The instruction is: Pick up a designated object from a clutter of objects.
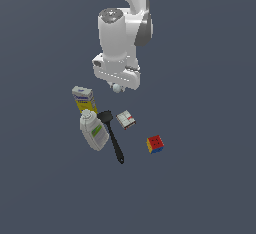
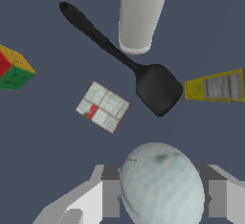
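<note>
The claw (image 1: 117,87) is clamped on the ball (image 2: 161,184), holding it clear of the table (image 1: 200,178) above and beyond the box (image 1: 126,119), so the spatula (image 1: 112,135), bottle (image 1: 93,131), carton (image 1: 83,99) and cube (image 1: 155,144) lie untouched.

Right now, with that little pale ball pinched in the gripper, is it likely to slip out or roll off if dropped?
The pale ball looks smooth and round, so the gripper probably touches it only at small spots; it could slip. Dropped, it would likely roll across the flat floor, perhaps toward the white-red box.
</note>
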`<action>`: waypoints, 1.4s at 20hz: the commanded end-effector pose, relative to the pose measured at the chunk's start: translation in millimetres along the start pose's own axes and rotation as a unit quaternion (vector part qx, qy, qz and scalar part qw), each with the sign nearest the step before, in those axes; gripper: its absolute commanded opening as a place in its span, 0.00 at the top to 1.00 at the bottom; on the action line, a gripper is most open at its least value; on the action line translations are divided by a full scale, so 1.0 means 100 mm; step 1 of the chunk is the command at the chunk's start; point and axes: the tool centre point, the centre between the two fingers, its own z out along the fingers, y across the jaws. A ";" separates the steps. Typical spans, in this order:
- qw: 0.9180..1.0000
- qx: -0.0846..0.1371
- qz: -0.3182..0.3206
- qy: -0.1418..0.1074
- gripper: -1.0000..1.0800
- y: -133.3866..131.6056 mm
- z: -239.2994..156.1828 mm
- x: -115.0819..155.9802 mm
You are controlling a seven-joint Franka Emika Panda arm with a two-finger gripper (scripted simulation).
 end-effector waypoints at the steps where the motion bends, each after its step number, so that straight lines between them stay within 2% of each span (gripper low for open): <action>1: 1.000 0.000 0.000 0.000 1.00 -0.02 -0.21 0.05; 18: 1.000 0.000 0.000 0.000 1.00 -0.20 -1.70 0.48; 28: 1.000 0.000 0.000 -0.001 1.00 -0.28 -2.22 0.66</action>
